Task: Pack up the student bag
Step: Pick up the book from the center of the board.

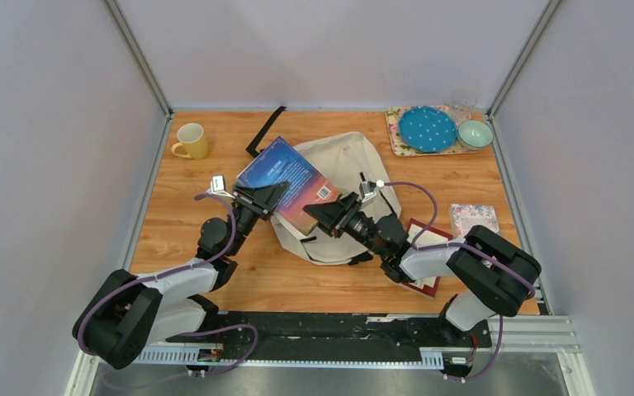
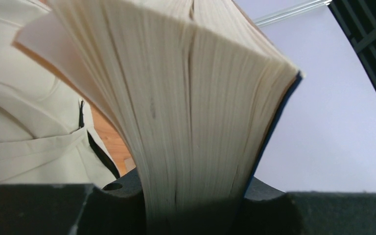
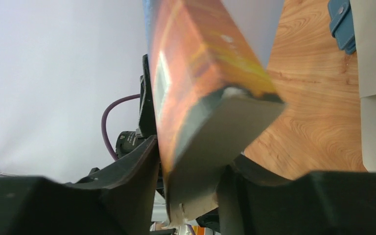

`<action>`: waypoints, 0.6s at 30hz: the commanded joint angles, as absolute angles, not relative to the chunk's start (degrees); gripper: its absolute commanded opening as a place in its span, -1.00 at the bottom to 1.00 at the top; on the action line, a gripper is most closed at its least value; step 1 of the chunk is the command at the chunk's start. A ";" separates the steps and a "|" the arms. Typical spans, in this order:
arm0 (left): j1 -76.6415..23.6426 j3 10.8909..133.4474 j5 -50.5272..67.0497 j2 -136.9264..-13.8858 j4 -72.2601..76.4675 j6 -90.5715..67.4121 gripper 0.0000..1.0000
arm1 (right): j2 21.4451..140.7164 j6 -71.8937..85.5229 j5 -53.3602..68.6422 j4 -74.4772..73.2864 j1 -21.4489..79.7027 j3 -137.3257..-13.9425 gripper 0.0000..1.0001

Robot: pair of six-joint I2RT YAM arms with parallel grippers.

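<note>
I hold a thick book [image 1: 290,177] above the student bag [image 1: 353,161], clamped in my left gripper [image 1: 275,195]. My right gripper [image 1: 325,211] straddles its corner, grip unclear. Nothing looks packed yet.

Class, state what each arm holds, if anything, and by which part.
Left fingers clamp the blue book by its near-left page edge. Right fingers straddle its near corner; grip cannot be told.

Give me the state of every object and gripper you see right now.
book: lifted, tilted, gripped on one side.
left gripper: shut on book.
right gripper: closing on book's corner.
student bag: lying on table, beneath book.
mug: upright, untouched.
bowl: upright on tray.
</note>
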State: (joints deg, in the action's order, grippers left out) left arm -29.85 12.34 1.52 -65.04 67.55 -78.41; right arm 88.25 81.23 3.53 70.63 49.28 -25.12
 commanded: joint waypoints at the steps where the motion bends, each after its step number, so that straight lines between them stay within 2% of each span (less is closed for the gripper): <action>1: -30.23 13.10 4.83 -62.58 95.27 -81.47 -1.00 | 89.30 80.77 1.40 81.03 47.38 -28.04 -0.23; 2: -30.23 12.92 4.92 -62.67 95.36 -81.82 -1.00 | 89.30 80.68 2.80 81.38 46.68 -27.95 -0.40; 3: -30.23 12.75 5.01 -62.75 95.27 -82.09 -1.00 | 88.95 80.25 3.68 82.26 46.23 -27.86 -0.75; 4: -30.23 12.57 5.18 -63.19 95.27 -82.52 -1.00 | 88.60 79.81 4.74 82.18 45.97 -27.95 -0.92; 5: -30.15 12.39 5.71 -63.63 95.19 -83.92 -1.00 | 87.64 78.76 6.49 81.57 45.18 -27.95 -1.00; 6: -30.06 12.22 6.58 -64.15 95.19 -84.46 -0.43 | 86.50 77.36 6.85 78.87 45.00 -27.60 -1.00; 8: -28.84 12.21 12.35 -65.74 95.19 -84.03 0.21 | 80.09 72.20 5.46 72.72 44.91 -26.11 -1.00; 9: -28.13 12.56 15.61 -66.26 94.75 -83.85 0.54 | 77.37 70.07 4.58 64.07 44.91 -25.76 -1.00; 11: -26.55 15.37 25.77 -68.11 89.50 -83.59 0.54 | 66.74 65.59 0.73 52.10 44.82 -26.36 -1.00; 12: -25.76 16.95 29.93 -68.55 85.56 -82.28 0.55 | 62.53 61.30 -2.08 37.24 44.82 -27.24 -1.00; 14: -25.93 23.09 40.02 -68.82 66.61 -71.36 0.55 | 52.77 56.63 -9.44 23.00 44.91 -30.48 -1.00; 16: -27.06 28.01 41.83 -67.34 44.44 -61.14 0.56 | 47.49 52.91 -14.82 9.80 44.83 -31.37 -1.00; 18: -28.91 29.79 35.97 -64.27 33.02 -46.46 0.57 | 40.36 51.08 -22.22 -0.72 44.30 -32.52 -1.00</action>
State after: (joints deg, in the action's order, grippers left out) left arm -27.18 23.31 31.09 -69.30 54.89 -71.11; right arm 50.22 62.22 -2.70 21.87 45.91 -27.35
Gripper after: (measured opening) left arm 0.781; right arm 0.313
